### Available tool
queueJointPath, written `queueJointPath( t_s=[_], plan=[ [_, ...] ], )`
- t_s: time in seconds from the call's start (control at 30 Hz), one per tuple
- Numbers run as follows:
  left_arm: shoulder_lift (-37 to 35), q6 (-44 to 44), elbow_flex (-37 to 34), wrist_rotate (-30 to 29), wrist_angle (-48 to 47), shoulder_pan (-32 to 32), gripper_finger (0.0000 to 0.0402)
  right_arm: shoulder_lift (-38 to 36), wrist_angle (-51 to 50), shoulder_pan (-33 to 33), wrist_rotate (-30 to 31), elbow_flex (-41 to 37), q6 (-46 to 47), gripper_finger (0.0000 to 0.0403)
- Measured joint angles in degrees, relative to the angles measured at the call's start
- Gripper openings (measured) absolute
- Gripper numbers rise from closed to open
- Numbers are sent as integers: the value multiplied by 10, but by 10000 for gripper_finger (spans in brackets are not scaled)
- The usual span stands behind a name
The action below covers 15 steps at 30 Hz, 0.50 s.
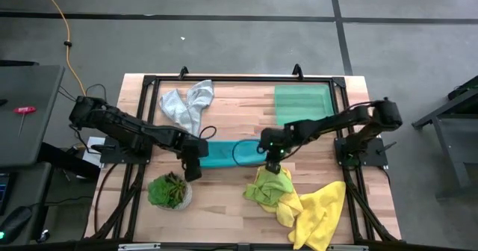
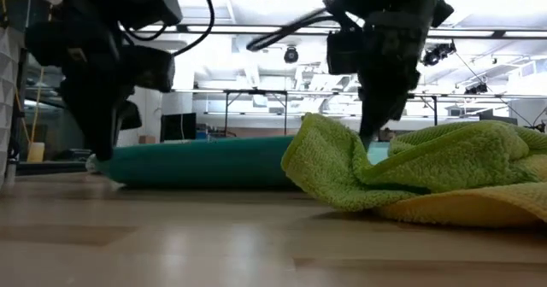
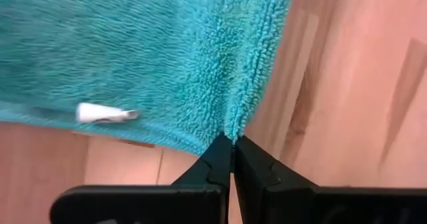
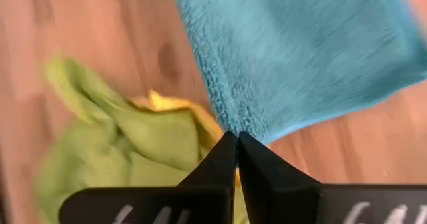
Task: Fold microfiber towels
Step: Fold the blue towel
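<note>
Teal towel (image 1: pixel 224 153) is held up by its near edge mid-desk as a long strip, already folded over, running 9-to-3 o'clock in the high view.

Left gripper (image 3: pixel 232 144) is at the strip's 9 o'clock end, fingers fully closed and pinching the towel's edge; wrist view shows the pile caught right at the fingertips. A small white tag (image 3: pixel 107 113) sits on the cloth near that corner.

Right gripper (image 4: pixel 236 139) is at the 3 o'clock end, fingers also fully closed, nipping the teal corner. The low view shows both arms coming straight down onto the strip's 2 ends.

Other towels:
- lime green towel (image 1: pixel 269 185), crumpled, at 6 o'clock of the right gripper, just beside the teal strip
- yellow towel (image 1: pixel 320 214), bunched, touching the lime one, toward the desk's 5 o'clock corner
- pale grey towel (image 1: pixel 187 104), crumpled, at 11 o'clock of the desk

Green tray (image 1: pixel 302 102) sits flat at the desk's 1 o'clock corner. Potted plant (image 1: pixel 169 190) at 7 o'clock, just below the left gripper in the high view.
</note>
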Motion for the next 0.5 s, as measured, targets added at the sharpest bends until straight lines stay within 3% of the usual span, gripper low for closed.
queueJointPath(
  t_s=[0.5],
  plan=[
    [-3, -26, 6, -97, -23, 91, 0, 25, -6, -73, 63, 0, 118, 0]
  ],
)
